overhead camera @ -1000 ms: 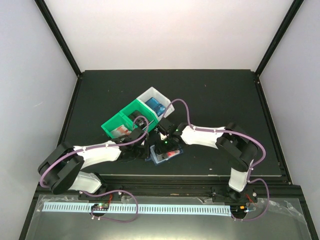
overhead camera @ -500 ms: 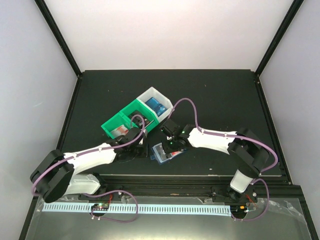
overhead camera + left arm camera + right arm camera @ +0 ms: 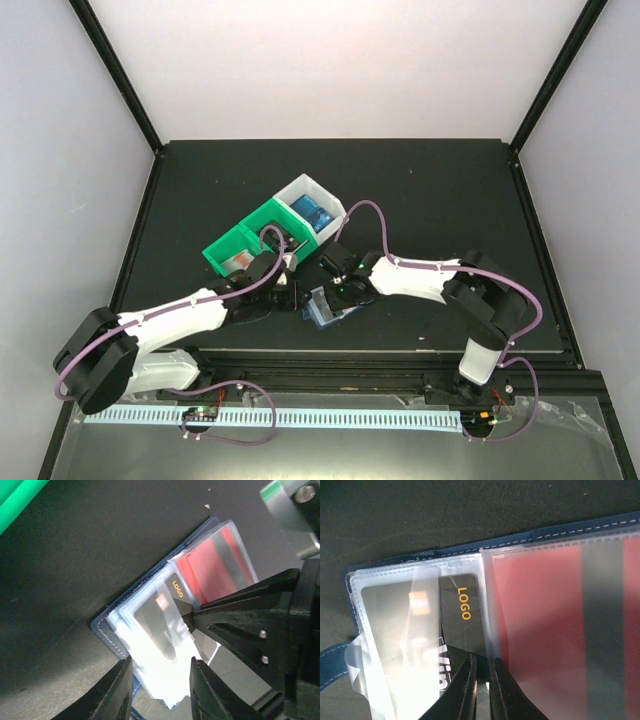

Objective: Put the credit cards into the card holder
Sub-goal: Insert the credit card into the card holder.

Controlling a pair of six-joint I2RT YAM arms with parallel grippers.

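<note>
The dark blue card holder [image 3: 322, 308] lies open on the black table between both arms. A red card [image 3: 540, 620] sits in its right clear sleeve. A black card [image 3: 462, 620] marked LOGO is partly inside the left sleeve. My right gripper [image 3: 482, 680] is shut on that card's near edge; it also shows in the top view [image 3: 336, 291]. Over the holder's left half [image 3: 107, 625], my left gripper [image 3: 160, 695] stands open, with the clear sleeves lying between its fingers. More credit cards, a blue stack [image 3: 315, 212], lie in the white bin.
A green bin [image 3: 222, 250] and a white bin [image 3: 300, 190] stand just behind the holder, touching each other. The green bin holds red-and-white cards [image 3: 238, 263]. The table's front edge runs close below the holder.
My left gripper has opened and drawn back slightly to the left. The right gripper has closed on the black card and shifted slightly left.
</note>
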